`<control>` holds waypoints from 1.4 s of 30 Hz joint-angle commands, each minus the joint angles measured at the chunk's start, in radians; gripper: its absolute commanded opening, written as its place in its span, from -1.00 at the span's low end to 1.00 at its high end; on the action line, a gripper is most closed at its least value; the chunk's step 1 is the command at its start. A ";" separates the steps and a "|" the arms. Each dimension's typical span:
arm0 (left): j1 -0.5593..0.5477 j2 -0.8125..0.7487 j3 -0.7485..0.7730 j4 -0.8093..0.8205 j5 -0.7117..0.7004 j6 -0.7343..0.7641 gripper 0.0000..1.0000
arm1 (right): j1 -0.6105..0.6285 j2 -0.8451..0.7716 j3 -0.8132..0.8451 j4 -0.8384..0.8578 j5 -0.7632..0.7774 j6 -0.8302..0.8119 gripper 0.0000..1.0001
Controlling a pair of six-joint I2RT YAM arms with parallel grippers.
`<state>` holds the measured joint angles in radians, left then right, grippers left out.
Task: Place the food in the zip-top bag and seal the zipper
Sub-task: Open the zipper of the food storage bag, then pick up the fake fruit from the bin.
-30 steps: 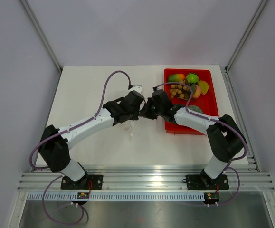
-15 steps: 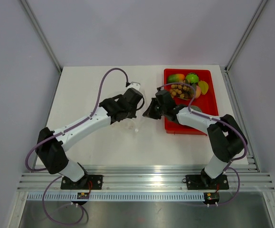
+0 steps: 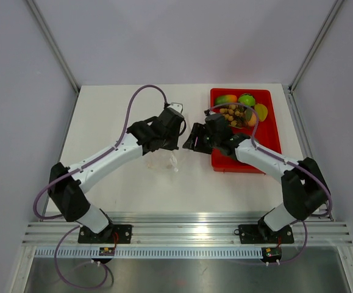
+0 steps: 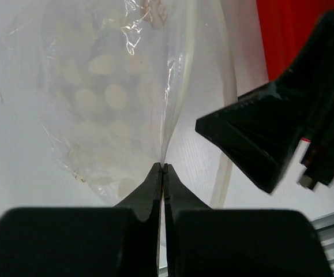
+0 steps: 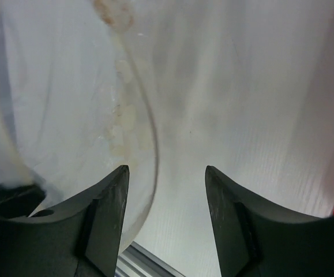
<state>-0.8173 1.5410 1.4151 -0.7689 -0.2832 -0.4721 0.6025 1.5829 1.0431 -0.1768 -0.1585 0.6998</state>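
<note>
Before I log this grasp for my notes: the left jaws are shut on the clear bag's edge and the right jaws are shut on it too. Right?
No. The left jaws are shut on the edge of the clear bag, but the right jaws stand open, gripping nothing, as the right wrist view shows.

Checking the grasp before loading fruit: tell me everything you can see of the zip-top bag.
The zip-top bag is clear, crinkly, glossy film with a whitish zipper strip; it looks empty. The left pincer is shut on its film, left of the red tray; the open right pincer grips nothing.
</note>
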 commanded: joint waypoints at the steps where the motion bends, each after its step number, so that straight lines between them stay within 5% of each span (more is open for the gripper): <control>1: 0.006 0.037 0.071 0.002 0.027 0.009 -1.00 | -0.004 -0.135 0.009 -0.062 0.020 -0.049 0.26; 10: 0.006 0.090 0.108 -0.006 0.072 0.046 -1.00 | -0.078 -0.334 0.018 -0.199 0.220 -0.151 0.37; 17: 0.006 0.091 0.119 -0.007 0.082 0.053 -1.00 | -0.377 -0.359 0.009 -0.205 0.197 -0.243 0.41; 22: 0.006 0.084 0.113 -0.003 0.084 0.052 -1.00 | -0.584 -0.226 0.057 -0.190 0.105 -0.258 0.42; 34: 0.006 0.083 0.107 0.016 0.102 0.050 -1.00 | -0.595 -0.034 0.138 -0.225 0.152 -0.250 0.52; 42: 0.006 0.070 0.111 0.010 0.113 0.059 -1.00 | -0.685 0.178 0.357 -0.239 0.231 -0.243 0.34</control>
<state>-0.8158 1.6394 1.4864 -0.7856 -0.1894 -0.4335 -0.0517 1.6978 1.2797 -0.4206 0.0338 0.4580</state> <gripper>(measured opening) 0.005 0.676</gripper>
